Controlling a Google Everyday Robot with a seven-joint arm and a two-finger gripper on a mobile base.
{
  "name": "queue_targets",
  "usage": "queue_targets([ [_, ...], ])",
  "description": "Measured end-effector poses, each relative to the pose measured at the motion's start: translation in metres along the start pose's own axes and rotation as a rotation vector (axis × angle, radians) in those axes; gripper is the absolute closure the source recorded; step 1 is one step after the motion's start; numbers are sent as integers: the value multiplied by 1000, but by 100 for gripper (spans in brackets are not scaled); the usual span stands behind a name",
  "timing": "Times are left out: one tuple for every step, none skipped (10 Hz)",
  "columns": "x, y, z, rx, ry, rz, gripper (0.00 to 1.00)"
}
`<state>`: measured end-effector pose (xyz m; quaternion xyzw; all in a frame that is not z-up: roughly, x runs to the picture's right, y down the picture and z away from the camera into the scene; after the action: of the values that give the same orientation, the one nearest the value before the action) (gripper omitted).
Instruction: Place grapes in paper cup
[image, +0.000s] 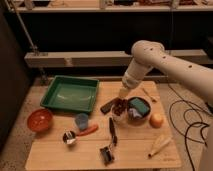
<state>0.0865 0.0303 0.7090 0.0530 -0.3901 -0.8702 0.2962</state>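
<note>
The gripper (121, 96) hung at the end of the pale arm (150, 62) over the middle of the wooden table (55, 155), pointing down and a little to the left. The grapes (120, 106) sat directly under it and touched its tip. Whether it was clamped on them or loose could not be told.

The grapes were a small, bumpy, dark reddish-purple bunch. Their lower edge met the mouth of the cup (118, 119), a small white cup that showed only as a pale patch beneath them. How far the bunch reached into it could not be told.

Just right of the grapes stood a dark bowl (145, 116) holding a green block (138, 104). An orange (157, 120) lay beside the bowl on its right. A black slab (108, 105) lay just left of the grapes.

A blue cup (81, 121) and a carrot (87, 131) lay further left and nearer the front. A green tray (70, 93) sat at the back left, and an orange bowl (40, 119) at the left edge.
</note>
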Motion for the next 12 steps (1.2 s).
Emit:
queue_targets([
  [2, -2, 4, -2, -2, -3, 100],
  [2, -2, 7, -2, -5, -4, 100],
  [2, -2, 9, -3, -8, -3, 100],
  [2, -2, 11, -4, -11, -3, 100],
  [2, -2, 12, -5, -13, -4, 100],
  [3, -2, 13, -6, -13, -5, 100],
  [3, -2, 15, -5, -14, -6, 100],
  [4, -2, 16, -4, -12, -6, 100],
  [4, -2, 17, -4, -11, -6, 100],
  [4, -2, 18, -5, -11, -5, 100],
  [4, -1, 20, -8, -13, -2, 100],
  [3, 0, 21, -11, -16, 2, 99],
])
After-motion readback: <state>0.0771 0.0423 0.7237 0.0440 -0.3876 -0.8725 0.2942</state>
